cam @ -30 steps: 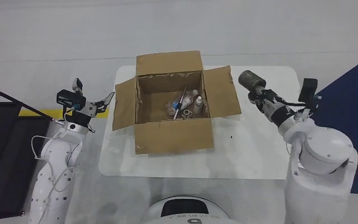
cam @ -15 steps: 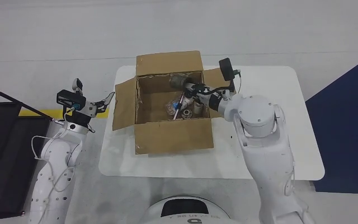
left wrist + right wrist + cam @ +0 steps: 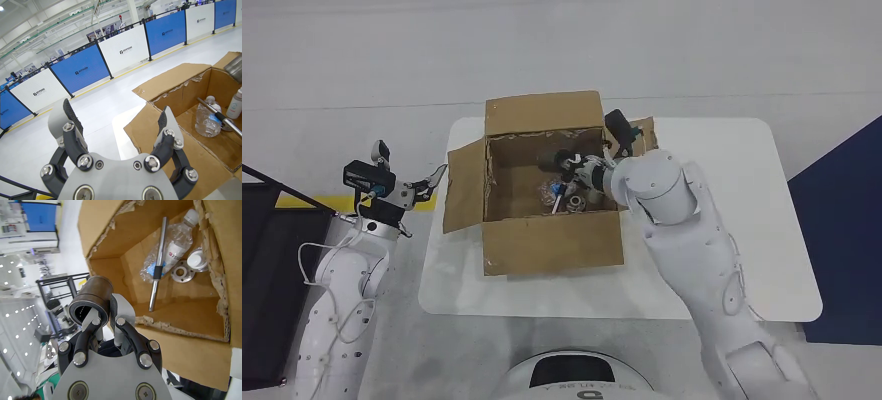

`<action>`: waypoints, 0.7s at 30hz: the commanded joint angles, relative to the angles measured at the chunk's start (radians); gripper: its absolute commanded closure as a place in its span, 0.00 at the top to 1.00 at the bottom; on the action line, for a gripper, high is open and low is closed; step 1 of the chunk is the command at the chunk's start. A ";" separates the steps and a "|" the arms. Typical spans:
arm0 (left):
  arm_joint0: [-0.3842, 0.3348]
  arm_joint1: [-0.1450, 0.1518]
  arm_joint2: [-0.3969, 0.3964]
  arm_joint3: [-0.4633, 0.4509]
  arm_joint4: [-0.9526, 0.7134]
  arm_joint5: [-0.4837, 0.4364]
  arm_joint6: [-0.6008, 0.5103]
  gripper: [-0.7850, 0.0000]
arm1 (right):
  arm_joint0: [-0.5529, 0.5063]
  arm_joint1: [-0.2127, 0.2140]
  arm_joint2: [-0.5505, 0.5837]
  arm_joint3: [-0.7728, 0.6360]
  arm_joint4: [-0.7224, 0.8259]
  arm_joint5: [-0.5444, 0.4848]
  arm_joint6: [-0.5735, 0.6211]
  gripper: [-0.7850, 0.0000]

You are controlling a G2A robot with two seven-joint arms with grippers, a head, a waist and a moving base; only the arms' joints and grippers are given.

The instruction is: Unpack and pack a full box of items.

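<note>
A: What do we see nearest us?
B: We see the white surface [image 3: 722,260] carrying the open cardboard box [image 3: 552,243], its flaps folded outward.
A: And inside it?
B: On the floor we find a crushed plastic bottle [image 3: 177,243] with a metal rod [image 3: 159,262] lying across it. A flange [image 3: 182,273] and a small white-capped bottle [image 3: 196,261] sit just beside them, toward the right wall.
A: How do our arms stand?
B: Our left end effector [image 3: 116,108] is spread wide beside the box's left flap. Farther back, our right end effector [image 3: 103,311] pinches the dark metal cylinder [image 3: 92,292] by its wall, one finger in the bore, over the far part of the box.
</note>
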 commanded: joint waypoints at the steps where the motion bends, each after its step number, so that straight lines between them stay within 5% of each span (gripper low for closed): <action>1: 0.000 0.000 0.000 0.000 0.000 0.000 0.000 1.00 | 0.116 -0.014 -0.083 0.137 0.052 0.035 -0.049 0.00; 10: 0.000 0.000 0.000 0.000 0.000 0.000 0.000 1.00 | 0.446 -0.101 -0.410 0.618 0.188 0.047 -0.061 0.00; 21: 0.000 0.000 0.000 0.000 0.000 0.000 0.000 1.00 | 0.701 -0.298 -0.798 1.026 0.478 0.047 -0.061 0.00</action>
